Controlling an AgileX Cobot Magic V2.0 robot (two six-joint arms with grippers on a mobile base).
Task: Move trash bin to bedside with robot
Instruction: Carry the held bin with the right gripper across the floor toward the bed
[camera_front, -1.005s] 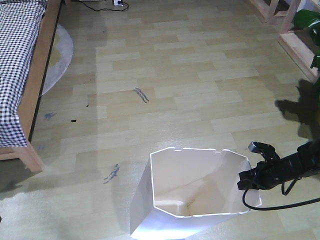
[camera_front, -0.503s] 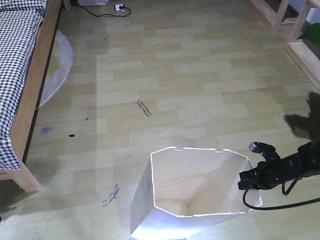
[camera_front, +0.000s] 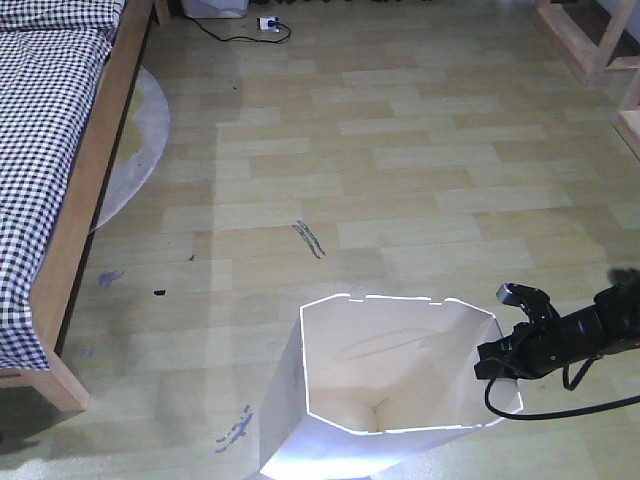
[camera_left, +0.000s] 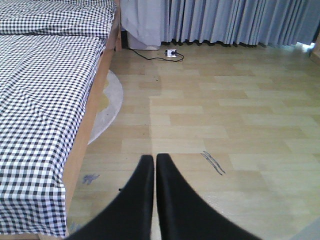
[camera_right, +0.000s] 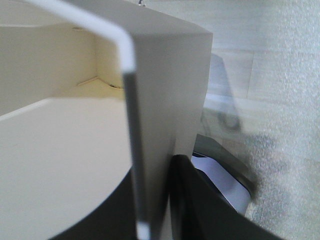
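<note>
White bin held by its rim, out on the floor and well apart from the bed.

The single trash bin (camera_front: 385, 365) was cream-white, thin-walled plastic with an angular rim cut by small notches, narrowing toward its base. It stood on the wood-pattern floor (camera_front: 420, 190) at the lower middle of the front view, well apart from the one bed (camera_front: 50, 140) at the left, which had checked bedding and a light wooden frame. Of the two pincers, the right pincer (camera_front: 497, 358) was clamped on the bin's right wall at the rim, one black finger inside and one outside. The left pincer (camera_left: 154, 192) had its fingers pressed together with nothing between them, above the floor beside the bed. One rug (camera_front: 135, 140) lay against the bed frame, and one power strip (camera_front: 268, 22) lay at the far end of the floor.
</note>
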